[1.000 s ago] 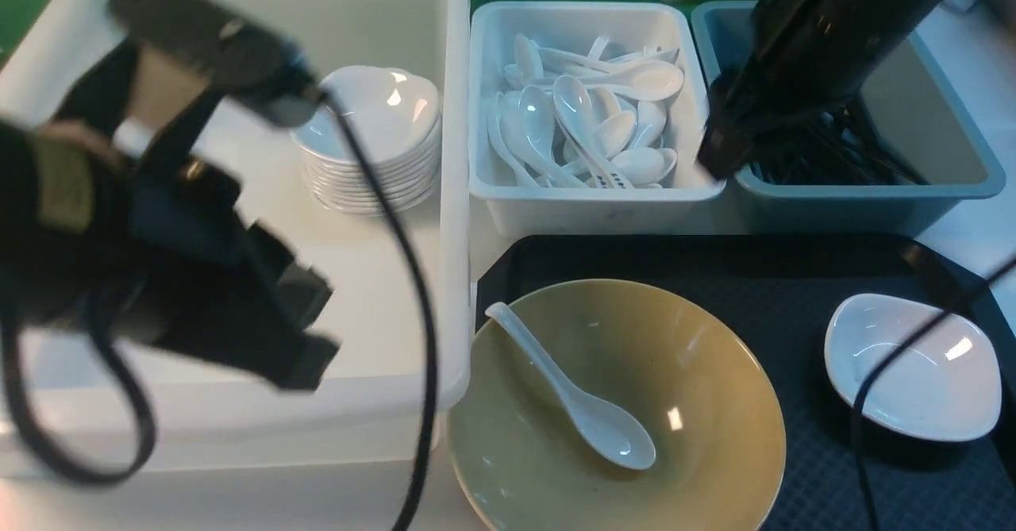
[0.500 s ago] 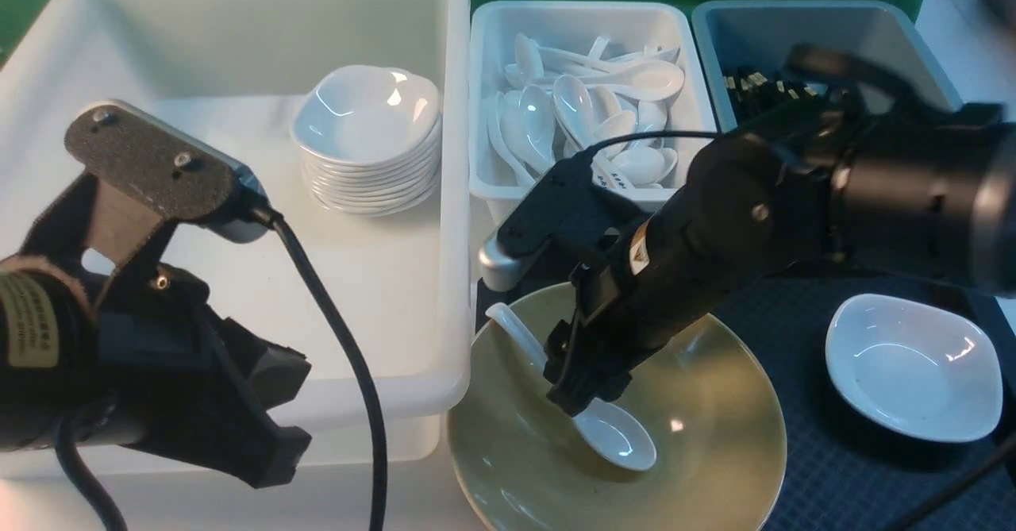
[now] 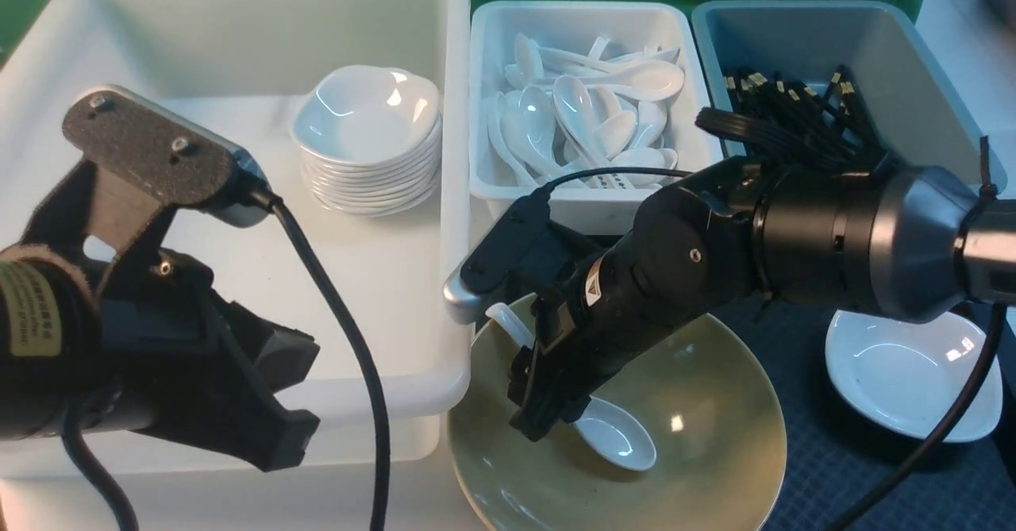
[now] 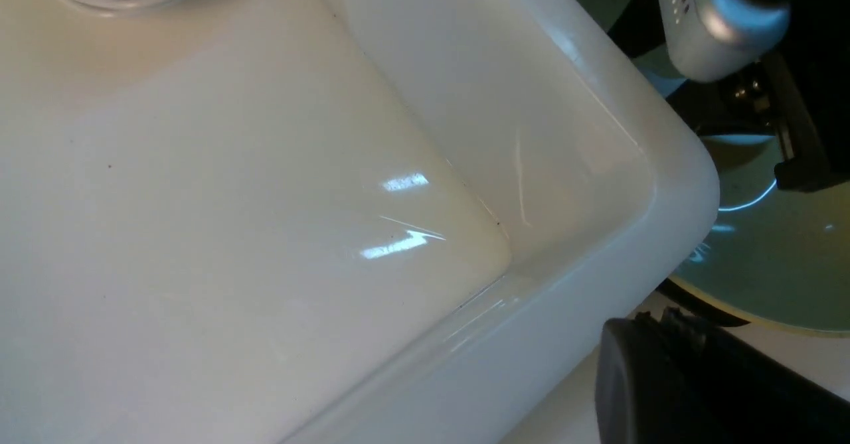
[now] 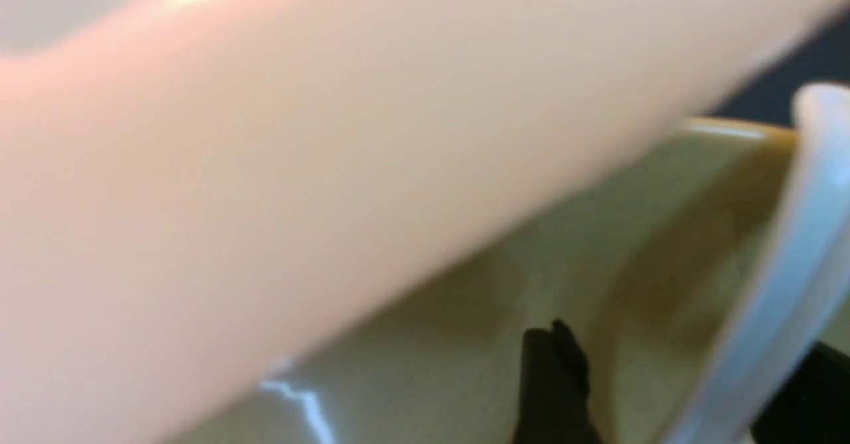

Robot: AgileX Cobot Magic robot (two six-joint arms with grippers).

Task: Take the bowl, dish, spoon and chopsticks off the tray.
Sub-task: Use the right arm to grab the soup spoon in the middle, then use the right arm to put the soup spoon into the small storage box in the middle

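Observation:
The olive-yellow bowl sits at the near left end of the black tray. In it lies the white spoon, its handle leaning on the far left rim. My right gripper is down inside the bowl. It is open, with one finger on each side of the spoon's handle and a gap still showing. The small white dish rests on the tray's right side. Black chopsticks lie in the grey-blue tub. My left gripper hangs shut and empty over the big white tub's near edge.
The big white tub on the left holds a stack of small white dishes. A white tub of spoons stands behind the bowl, with the grey-blue tub to its right. The big tub's corner nearly touches the bowl.
My right arm swung from over the grey-blue tub down into the bowl, and its fingers now straddle the spoon's handle, closer together. My left arm dropped slightly and steadied.

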